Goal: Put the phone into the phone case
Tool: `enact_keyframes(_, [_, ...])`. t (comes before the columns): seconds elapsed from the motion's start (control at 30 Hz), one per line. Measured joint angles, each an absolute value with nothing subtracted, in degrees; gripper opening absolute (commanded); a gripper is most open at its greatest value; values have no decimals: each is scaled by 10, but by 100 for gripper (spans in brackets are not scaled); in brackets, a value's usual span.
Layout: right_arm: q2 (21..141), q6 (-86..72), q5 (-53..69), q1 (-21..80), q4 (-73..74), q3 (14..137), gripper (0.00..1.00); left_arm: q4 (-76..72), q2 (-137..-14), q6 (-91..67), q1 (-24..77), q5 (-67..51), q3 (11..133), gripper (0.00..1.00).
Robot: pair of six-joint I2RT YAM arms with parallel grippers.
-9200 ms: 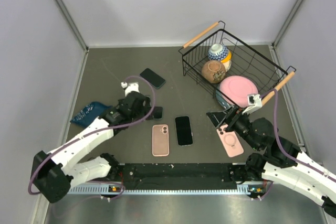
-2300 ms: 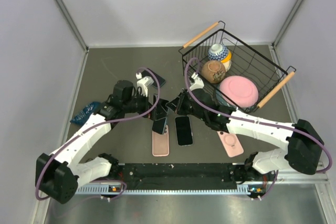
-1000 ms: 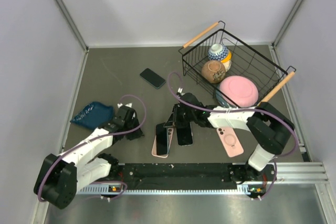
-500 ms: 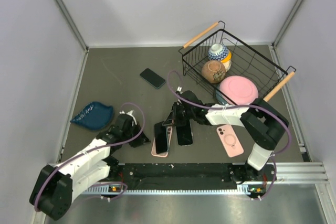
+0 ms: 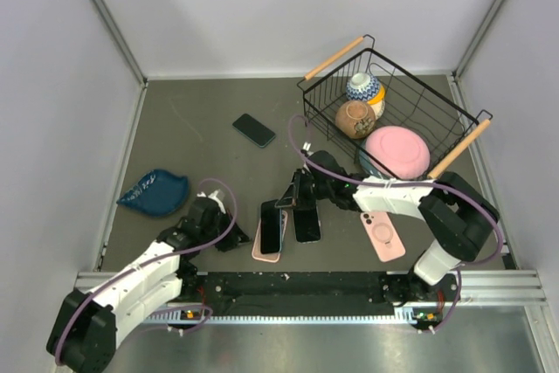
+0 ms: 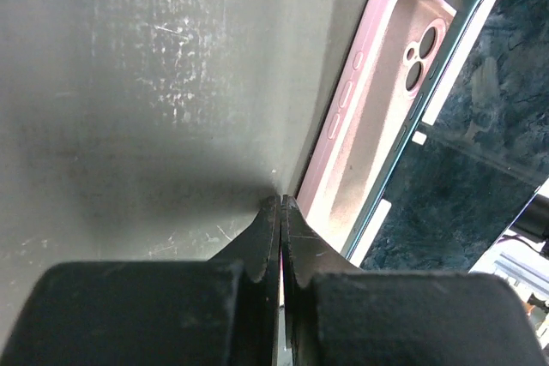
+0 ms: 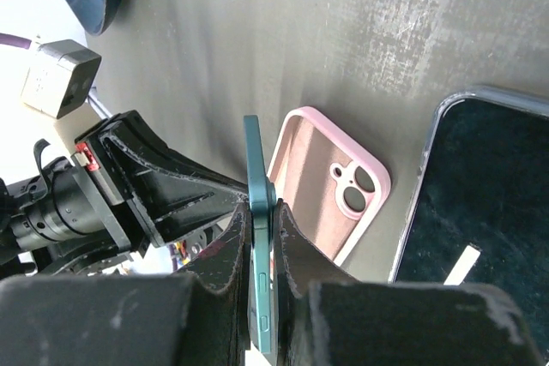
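An empty pink phone case (image 5: 263,253) lies open side up on the table near the front, also in view at the pink case (image 6: 369,117) and the pink case (image 7: 319,184). My right gripper (image 5: 289,202) is shut on a dark green phone (image 5: 271,225), holding it on edge and tilted over the case. In the right wrist view the phone (image 7: 255,156) sits pinched in the right gripper (image 7: 264,213). My left gripper (image 5: 231,239) is shut and empty, its tips (image 6: 280,204) low at the case's left edge, beside the phone (image 6: 480,143).
A black phone in a clear case (image 5: 306,218) lies just right of the pink case. A pink case with a ring (image 5: 382,235) is further right. Another phone (image 5: 254,129) lies at the back, a blue dish (image 5: 155,191) at the left, and a wire basket (image 5: 325,120) of bowls at the back right.
My left gripper has slid nearer and rightward up to the case's left edge. The right gripper has moved left and now holds the phone over the case.
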State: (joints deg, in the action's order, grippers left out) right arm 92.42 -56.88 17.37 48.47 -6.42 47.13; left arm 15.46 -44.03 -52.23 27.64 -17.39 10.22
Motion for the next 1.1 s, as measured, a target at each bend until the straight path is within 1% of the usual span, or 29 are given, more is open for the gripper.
enact_keyframes(0.2, [915, -579, 168, 484, -67, 457, 0, 163, -400, -536, 279, -179, 84, 0])
enact_keyframes(0.43, [915, -597, 151, 484, -72, 419, 0, 164, -381, -548, 279, -187, 72, 0])
enact_keyframes(0.77, [932, -617, 156, 483, -140, 397, 0, 162, -361, -559, 282, -193, 60, 0])
enact_keyframes(1.1, [973, -634, 171, 486, -205, 398, 0, 118, -368, -581, 290, -205, 43, 0])
